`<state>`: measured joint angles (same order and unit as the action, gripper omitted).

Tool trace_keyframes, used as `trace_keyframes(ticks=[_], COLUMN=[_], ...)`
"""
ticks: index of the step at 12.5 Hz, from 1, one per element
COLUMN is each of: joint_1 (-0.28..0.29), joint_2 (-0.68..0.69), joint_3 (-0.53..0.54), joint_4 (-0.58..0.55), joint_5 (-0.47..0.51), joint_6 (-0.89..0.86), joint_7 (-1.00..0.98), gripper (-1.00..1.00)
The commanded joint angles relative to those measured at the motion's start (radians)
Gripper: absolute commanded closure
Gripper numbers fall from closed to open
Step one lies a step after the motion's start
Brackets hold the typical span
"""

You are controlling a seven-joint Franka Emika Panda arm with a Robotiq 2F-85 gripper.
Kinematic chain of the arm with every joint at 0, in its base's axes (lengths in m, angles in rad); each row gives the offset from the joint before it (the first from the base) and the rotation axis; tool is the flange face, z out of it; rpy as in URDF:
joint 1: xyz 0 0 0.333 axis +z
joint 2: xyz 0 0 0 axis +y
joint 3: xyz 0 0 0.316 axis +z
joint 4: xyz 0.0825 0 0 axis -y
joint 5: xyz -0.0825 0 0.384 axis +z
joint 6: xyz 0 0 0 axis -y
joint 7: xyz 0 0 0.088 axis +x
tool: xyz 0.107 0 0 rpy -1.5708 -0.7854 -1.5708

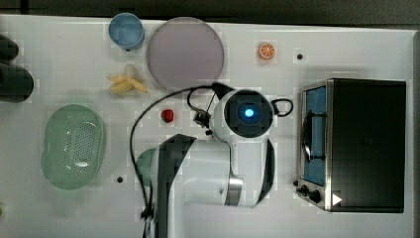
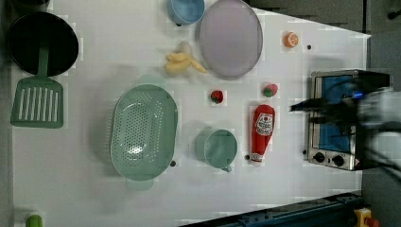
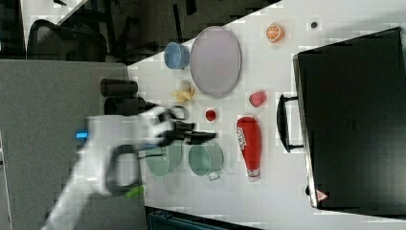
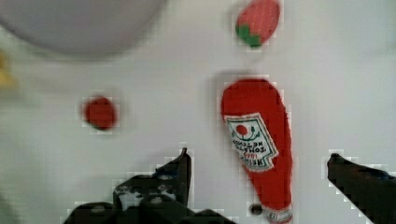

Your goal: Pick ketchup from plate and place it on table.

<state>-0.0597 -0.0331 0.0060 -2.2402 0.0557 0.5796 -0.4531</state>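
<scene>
Ketchup (image 2: 262, 133) lay flat on the white table (image 2: 94, 189), a slim red squeeze bottle with a printed white-and-red label and a pale cap, its cap end pointing away from the plate (image 2: 230, 38). That plate was a wide, flat, dull mauve disc with nothing on it, well apart from the bottle. In the wrist view the gripper (image 4: 257, 163) hung above the bottle with its 2 dark fingers (image 4: 180, 170) spread wide on either side of the narrow end, holding nothing.

Just beside the bottle in the left view stood a green cup (image 2: 217, 147), and beyond it a perforated oval green basket (image 2: 143, 132). Between bottle and plate sat a pinkish strawberry toy (image 2: 270, 89) and a small round red toy (image 2: 217, 96). Nearby lay a yellow banana bunch (image 2: 182, 64), a blue cup (image 2: 185, 9) and an orange slice (image 2: 291, 39). A metal toaster oven (image 2: 333, 118) stood at the left view's right.

In the top view the white arm (image 1: 198, 178) covered the bottle and most of the green cup. In the left and right views the arm was blurred.
</scene>
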Motion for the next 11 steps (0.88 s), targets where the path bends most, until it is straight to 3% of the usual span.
trace_keyframes(ticks=[1,6,11], joint_1=[0.006,0.007,0.007], joint_2=[-0.124,-0.149,-0.150], joint_3=[0.005,0.007,0.010], joint_4=[0.154,0.351,0.385], joint_5=[0.007,-0.077,-0.080], joint_6=[-0.221,-0.479,-0.506], joint_7=[0.300,0.379,0.379], gripper=[-1.00,-1.00,-1.00])
